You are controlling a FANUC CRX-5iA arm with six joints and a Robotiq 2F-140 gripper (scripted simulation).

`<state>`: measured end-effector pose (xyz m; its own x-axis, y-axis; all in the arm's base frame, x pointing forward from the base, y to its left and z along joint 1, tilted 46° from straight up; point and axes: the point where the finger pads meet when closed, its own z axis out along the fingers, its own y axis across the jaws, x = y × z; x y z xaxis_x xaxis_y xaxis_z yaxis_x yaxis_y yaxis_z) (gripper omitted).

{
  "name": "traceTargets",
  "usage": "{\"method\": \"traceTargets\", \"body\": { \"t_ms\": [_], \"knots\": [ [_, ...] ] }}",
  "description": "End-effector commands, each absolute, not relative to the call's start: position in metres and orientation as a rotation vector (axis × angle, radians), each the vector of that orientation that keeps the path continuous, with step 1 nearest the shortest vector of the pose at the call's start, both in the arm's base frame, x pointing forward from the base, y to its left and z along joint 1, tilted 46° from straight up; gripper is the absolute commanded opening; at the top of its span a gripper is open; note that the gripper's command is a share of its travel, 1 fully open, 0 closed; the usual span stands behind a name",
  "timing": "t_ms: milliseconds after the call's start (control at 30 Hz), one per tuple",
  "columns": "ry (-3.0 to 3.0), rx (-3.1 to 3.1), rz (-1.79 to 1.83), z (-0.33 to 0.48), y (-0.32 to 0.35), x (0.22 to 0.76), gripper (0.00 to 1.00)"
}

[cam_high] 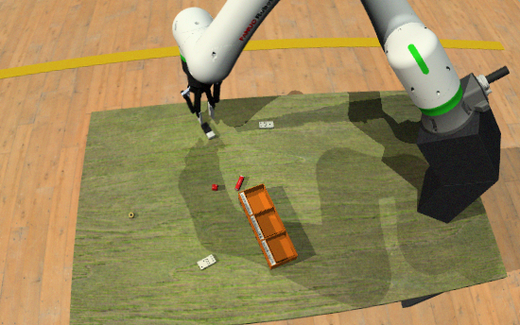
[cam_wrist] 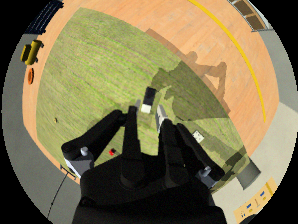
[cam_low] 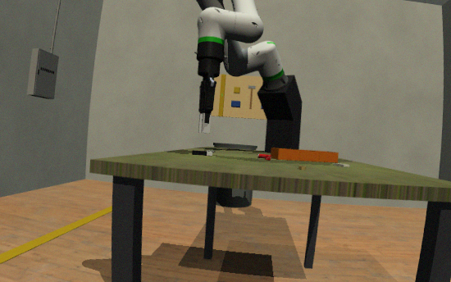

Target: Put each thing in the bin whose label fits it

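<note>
1. The gripper [cam_high: 204, 111] is held high above the table [cam_high: 142, 283], fingers pointing down. The fingers are set to a narrow gap and nothing is gripped between them.
2. A small black-and-white block [cam_high: 208, 131] is seen lying flat on the table almost straight below the fingertips, well apart from them in height. In the exterior view it lies just under the gripper [cam_low: 204, 128] as a low dark bar with a pale end [cam_low: 202, 152].
3. The block's long axis is seen slanting in the top view, with the black end nearer the fingertips and the white end farther off. A straight descent is judged to be needed, with the fingers set across the block's short side.
4. The orange three-part bin [cam_high: 255, 227] is found well away from the gripper, toward the table's middle. Two red pieces [cam_high: 239, 182] [cam_high: 215, 187] lie between it and the gripper.
5. "FANUC" [cam_high: 250, 30] is read in red on the arm. A pale label strip runs along one long wall of the bin, but its writing cannot be read. Dots are made out on two white tiles [cam_high: 266, 125] [cam_high: 206, 262], too small to count.
</note>
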<state>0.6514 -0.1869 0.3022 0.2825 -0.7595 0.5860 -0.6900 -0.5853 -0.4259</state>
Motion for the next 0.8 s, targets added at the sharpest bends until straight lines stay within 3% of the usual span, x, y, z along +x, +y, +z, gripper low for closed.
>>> {"method": "traceTargets", "body": {
  "t_ms": [0, 767],
  "knots": [
    [1.385, -2.443, -1.197, 0.302, -0.187, 0.651, 0.31],
    [1.385, -2.443, -1.197, 0.267, -0.202, 0.686, 0.31]
  ]
}}
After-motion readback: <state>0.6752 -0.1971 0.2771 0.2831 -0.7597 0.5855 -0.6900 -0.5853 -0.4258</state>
